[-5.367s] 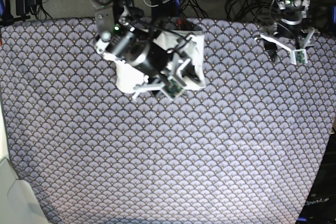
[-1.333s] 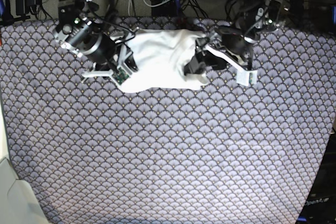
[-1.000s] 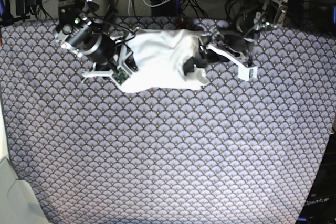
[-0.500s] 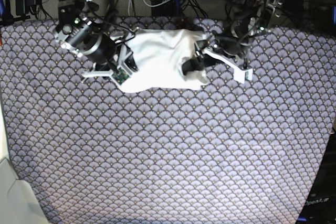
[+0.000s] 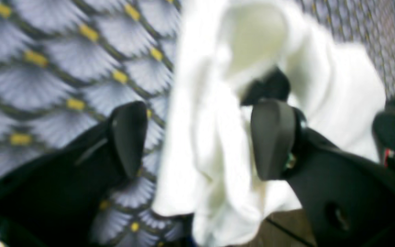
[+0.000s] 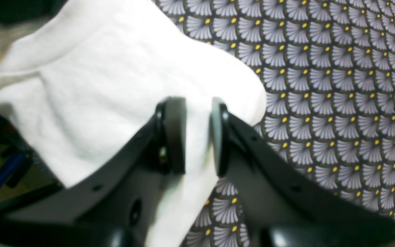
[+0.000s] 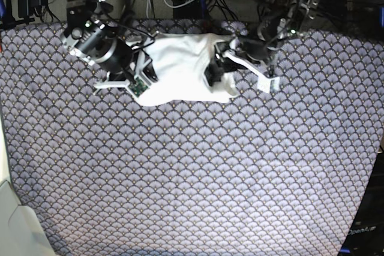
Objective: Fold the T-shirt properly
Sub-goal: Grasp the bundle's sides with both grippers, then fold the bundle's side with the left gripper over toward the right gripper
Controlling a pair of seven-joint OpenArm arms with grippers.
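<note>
Only one bit of writing showed. Small pale letters point(image 7: 364, 230) sat on a dark edge beside the patterned cloth's point(image 7: 192, 178) near right corner in the base view. They seemed to say "OpenArm", but they were tiny and faint. The T-shirt point(image 7: 180, 67) showed no print.

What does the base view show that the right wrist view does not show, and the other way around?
Only the base view shows the left claw open at the shirt's other edge, both arms, the whole patterned cloth, and the cables behind it. Only the right wrist view shows the right claw close up, its pads pinching a fold of the shirt. Both show the white shirt bunched on the cloth, with the right claw at its edge.
</note>
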